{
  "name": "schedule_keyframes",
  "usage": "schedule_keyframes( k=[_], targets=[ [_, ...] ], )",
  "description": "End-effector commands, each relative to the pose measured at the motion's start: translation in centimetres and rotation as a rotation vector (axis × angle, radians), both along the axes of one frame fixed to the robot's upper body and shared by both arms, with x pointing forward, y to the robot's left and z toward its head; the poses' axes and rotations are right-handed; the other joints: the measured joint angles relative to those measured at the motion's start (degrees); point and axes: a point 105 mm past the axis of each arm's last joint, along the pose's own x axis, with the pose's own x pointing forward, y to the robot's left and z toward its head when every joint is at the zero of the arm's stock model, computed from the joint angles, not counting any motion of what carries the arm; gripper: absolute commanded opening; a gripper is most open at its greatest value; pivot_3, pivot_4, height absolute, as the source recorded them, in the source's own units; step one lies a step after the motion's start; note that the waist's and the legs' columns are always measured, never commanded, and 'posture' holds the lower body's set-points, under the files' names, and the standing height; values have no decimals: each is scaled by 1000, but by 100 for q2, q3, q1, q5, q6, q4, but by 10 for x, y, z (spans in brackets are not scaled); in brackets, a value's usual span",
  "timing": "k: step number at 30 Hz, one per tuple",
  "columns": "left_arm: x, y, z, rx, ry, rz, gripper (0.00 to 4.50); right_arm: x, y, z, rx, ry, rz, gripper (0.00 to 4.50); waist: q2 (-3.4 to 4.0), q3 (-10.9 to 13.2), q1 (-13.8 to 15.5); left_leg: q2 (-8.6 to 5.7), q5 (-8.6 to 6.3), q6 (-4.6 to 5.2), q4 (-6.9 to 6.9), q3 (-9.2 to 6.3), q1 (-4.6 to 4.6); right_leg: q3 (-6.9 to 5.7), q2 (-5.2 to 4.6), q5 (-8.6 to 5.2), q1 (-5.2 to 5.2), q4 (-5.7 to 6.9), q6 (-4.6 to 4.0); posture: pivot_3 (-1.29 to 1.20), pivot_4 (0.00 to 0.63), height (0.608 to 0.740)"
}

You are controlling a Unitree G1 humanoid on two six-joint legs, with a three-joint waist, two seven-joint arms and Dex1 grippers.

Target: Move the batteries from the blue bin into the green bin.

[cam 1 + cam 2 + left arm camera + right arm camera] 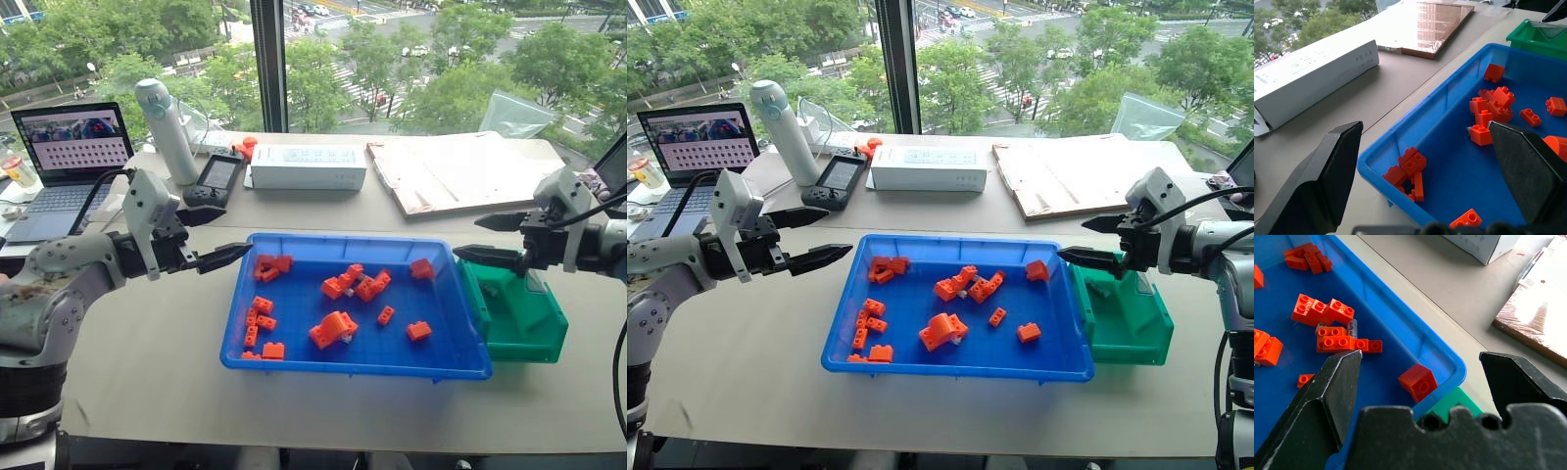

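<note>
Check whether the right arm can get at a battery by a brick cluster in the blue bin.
Probably yes. The right gripper is open above the blue bin's edge, nothing between. But the battery lies tight against orange bricks, so the fingers may catch them.

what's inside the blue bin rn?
Blue bin holds scattered orange bricks. Batteries show beside two brick clusters; anything under the bricks is hidden.

Silver-grey metal arms w/ rounded joint housings; white camera block on each wrist; black cables looping off both. Left gripper (pixel 217 238) & right gripper (pixel 487 238): two tapered matte-black fingers each.
</note>
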Motion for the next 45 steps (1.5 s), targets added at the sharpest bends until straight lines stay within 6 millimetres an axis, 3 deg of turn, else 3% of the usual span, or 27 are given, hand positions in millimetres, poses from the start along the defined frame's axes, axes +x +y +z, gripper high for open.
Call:
schedule_keyframes(
  k=[1, 3, 7, 11, 14, 23, 27, 33, 37, 45],
  targets=[
    [-14, -5, 6, 44, 6, -93, 4436, -9, 18, 14, -105, -34, 116, 4500, 0, 0, 0, 0, 0, 0, 0, 0, 0, 0, 0, 0, 0, 0, 0, 0, 150, 740],
    [-33, -12, -4, 105, 80, -202, 4436, -20, 50, 4, -220, 15, 293, 4500, 0, 1, -34, 1, 0, 0, 0, 2, -2, 2, 0, 0, -4, 0, -1, 0, 150, 740],
    [-62, -20, -20, 218, 159, -347, 4436, -28, 89, -15, -302, 43, 470, 4500, -1, 1, -108, 39, -27, -43, -6, 21, 0, 8, 21, 2, -25, -2, -23, 0, 150, 740],
    [-76, -24, -24, 233, 181, -400, 4436, -17, 121, -32, -328, -7, 549, 4500, -8, 1, -127, 49, -26, -46, -3, 34, -1, 9, 27, 5, -55, 0, -33, 0, 150, 740],
    [-80, -22, -27, 254, 179, -390, 4436, -6, 131, -46, -383, -39, 578, 4500, -9, 1, -116, 54, -22, -52, -1, 41, -3, 16, 31, 8, -67, 4, -36, 0, 150, 740],
    [-83, -13, -32, 280, 193, -315, 4436, 30, 127, -66, -478, -114, 540, 4500, -12, 1, -73, 64, -18, -57, 5, 54, -4, 24, 44, 16, -74, 9, -41, 0, 150, 740],
    [-83, -11, -32, 279, 192, -297, 4500, 38, 126, -73, -489, -135, 530, 3517, -12, 1, -83, 68, -15, -59, 2, 55, -4, 30, 51, 17, -77, 11, -43, 0, 150, 740],
    [-79, -10, -29, 274, 177, -280, 4500, 43, 129, -75, -501, -188, 541, 1437, -12, 1, -91, 68, -13, -63, -1, 57, -3, 36, 54, 19, -81, 15, -44, 0, 150, 740],
    [-75, -11, -28, 272, 166, -278, 4500, 34, 123, -58, -489, -206, 579, 1437, -12, 1, -84, 70, -12, -64, -1, 58, -3, 38, 57, 19, -81, 16, -44, 0, 150, 740],
    [-67, -15, -26, 261, 156, -295, 4500, 22, 71, -47, -544, -90, 504, 1437, -13, 1, -58, 72, -12, -65, 0, 67, -2, 48, 60, 23, -83, 17, -40, 0, 150, 740]
  ],
)
